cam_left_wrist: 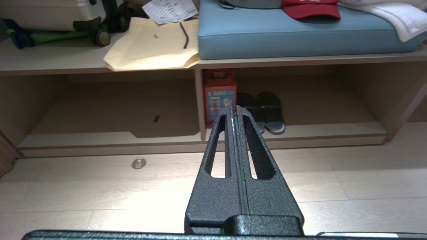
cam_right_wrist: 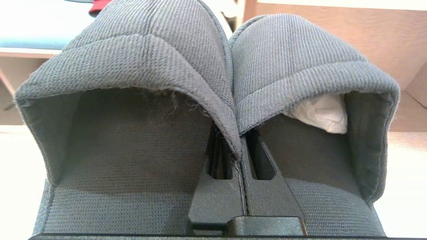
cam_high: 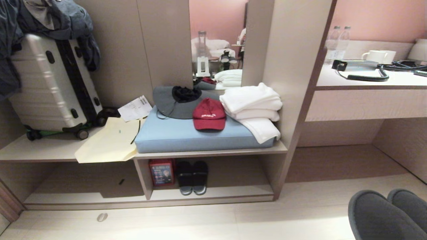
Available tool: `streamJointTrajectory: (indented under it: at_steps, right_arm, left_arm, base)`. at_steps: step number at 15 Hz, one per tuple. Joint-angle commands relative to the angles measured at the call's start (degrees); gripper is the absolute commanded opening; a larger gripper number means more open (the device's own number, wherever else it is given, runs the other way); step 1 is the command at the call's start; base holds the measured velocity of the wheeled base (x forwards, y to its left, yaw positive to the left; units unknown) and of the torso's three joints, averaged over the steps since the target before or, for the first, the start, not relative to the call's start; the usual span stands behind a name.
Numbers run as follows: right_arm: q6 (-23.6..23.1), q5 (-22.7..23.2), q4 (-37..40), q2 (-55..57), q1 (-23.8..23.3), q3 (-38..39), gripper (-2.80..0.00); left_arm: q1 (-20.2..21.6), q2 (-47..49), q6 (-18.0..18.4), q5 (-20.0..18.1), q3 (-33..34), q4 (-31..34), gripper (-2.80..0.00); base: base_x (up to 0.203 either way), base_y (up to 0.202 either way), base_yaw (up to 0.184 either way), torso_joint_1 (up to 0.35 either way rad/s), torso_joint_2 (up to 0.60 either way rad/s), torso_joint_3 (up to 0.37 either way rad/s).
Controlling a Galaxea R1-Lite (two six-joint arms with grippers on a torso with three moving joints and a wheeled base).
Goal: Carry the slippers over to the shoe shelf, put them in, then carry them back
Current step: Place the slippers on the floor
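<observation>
Fingers of the right gripper (cam_right_wrist: 241,146) are pressed together on the inner edges of both slippers (cam_right_wrist: 213,83), which fill the right wrist frame side by side (white paper stuffing shows in one). In the head view the slippers (cam_high: 388,215) sit at lower right, above the floor (cam_high: 233,220). Left gripper (cam_left_wrist: 235,115) is closed on nothing. The shelf (cam_high: 213,193), lower centre, holds a dark pair (cam_high: 192,176).
</observation>
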Motion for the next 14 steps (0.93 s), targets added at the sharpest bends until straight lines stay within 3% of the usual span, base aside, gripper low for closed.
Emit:
streamJointTrajectory:
  at_steps: [1,14]
  right_arm:
    - [0.0,0.0,0.0,-0.1,0.0,0.0,-2.80]
    - [0.0,0.0,0.0,-0.1,0.0,0.0,-2.80]
  left_arm:
    - [0.0,0.0,0.0,0.0,0.0,0.0,-2.80]
    - [0.0,0.0,0.0,0.0,0.0,0.0,-2.80]
  base:
    - [0.000,-0.198,0.005,0.007,0.01,0.002]
    - [0.000,-0.196,0.001,0.003,0.00,0.003]
